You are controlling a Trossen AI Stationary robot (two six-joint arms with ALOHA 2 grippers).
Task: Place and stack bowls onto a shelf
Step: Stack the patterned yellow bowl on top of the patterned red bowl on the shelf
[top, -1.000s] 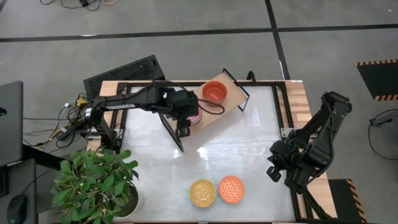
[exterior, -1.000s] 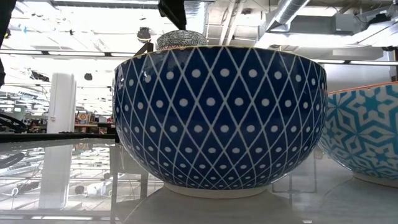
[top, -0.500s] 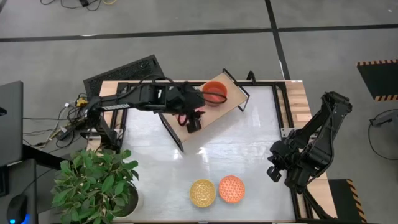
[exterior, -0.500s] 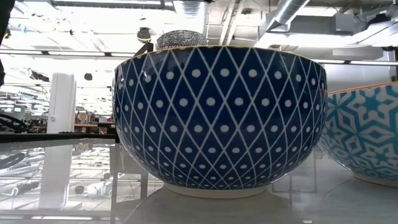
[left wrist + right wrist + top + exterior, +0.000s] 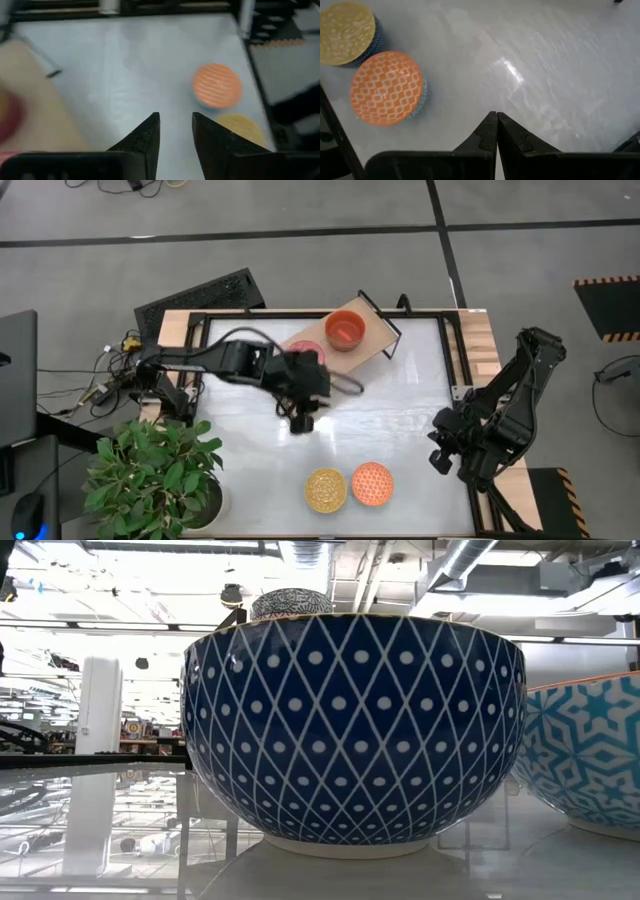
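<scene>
The yellow bowl (image 5: pixel 326 490) and the orange patterned bowl (image 5: pixel 372 483) are sitting side by side, touching or nearly so, at the near edge of the table (image 5: pixel 400 410), well apart from the shelf (image 5: pixel 355 345). That shelf is lying at the far side, its long axis running diagonally, and it is already carrying a red-orange bowl (image 5: pixel 345 329) at its far end and a pink bowl (image 5: pixel 302 348) partly hidden by the arm.

Your left gripper (image 5: pixel 302 420) is hanging empty over the middle of the table, between shelf and pair. In the left wrist view the two bowls are lying ahead of the fingers, the orange one (image 5: pixel 217 85) beyond the yellow one (image 5: pixel 241 129), both off to one side of the jaw line rather than between the jaws. Jaws are standing partly apart with a narrow gap, gripping nothing.

Your right gripper (image 5: pixel 437 458) is waiting at the right edge, jaws pressed together, empty. It is roughly as near the orange bowl as the left one, but it is parked.
</scene>
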